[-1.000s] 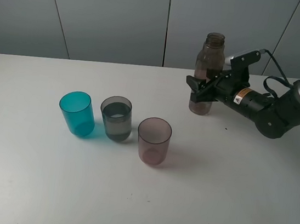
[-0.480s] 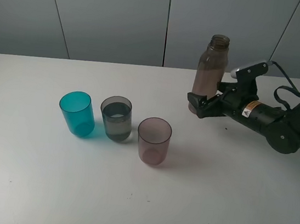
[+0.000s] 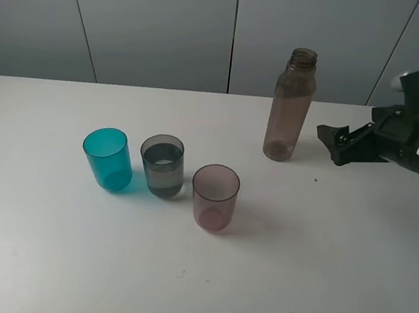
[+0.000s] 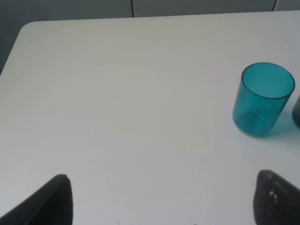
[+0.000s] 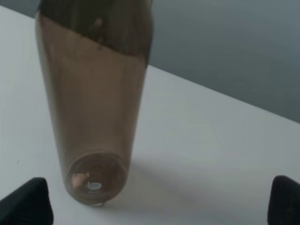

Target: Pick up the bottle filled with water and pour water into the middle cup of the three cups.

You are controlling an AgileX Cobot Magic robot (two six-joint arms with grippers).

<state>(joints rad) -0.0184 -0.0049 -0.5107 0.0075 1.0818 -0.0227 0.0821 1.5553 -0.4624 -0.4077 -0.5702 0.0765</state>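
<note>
The smoky-brown bottle [image 3: 288,105] stands upright on the white table [image 3: 321,248] at the back right, with nothing holding it. It also stands in the left half of the right wrist view [image 5: 93,108]. My right gripper [image 3: 331,145] is open and empty, a short way to the right of the bottle; its fingertips [image 5: 26,201] stand wide on both sides. The three cups stand in a row: teal-blue [image 3: 107,158], smoky-grey middle cup [image 3: 163,166] with some water in it, and pinkish-mauve [image 3: 214,196]. My left gripper [image 4: 161,206] is open and empty, short of the teal cup [image 4: 263,98].
A grey panelled wall [image 3: 158,18] runs behind the table's back edge. The table's rounded left corner [image 4: 28,28] shows in the left wrist view. My left arm is out of the exterior high view.
My right gripper has let go of the bottle and drawn back to the right. The bottle, held before, now stands upright by itself. The cups have not moved.
</note>
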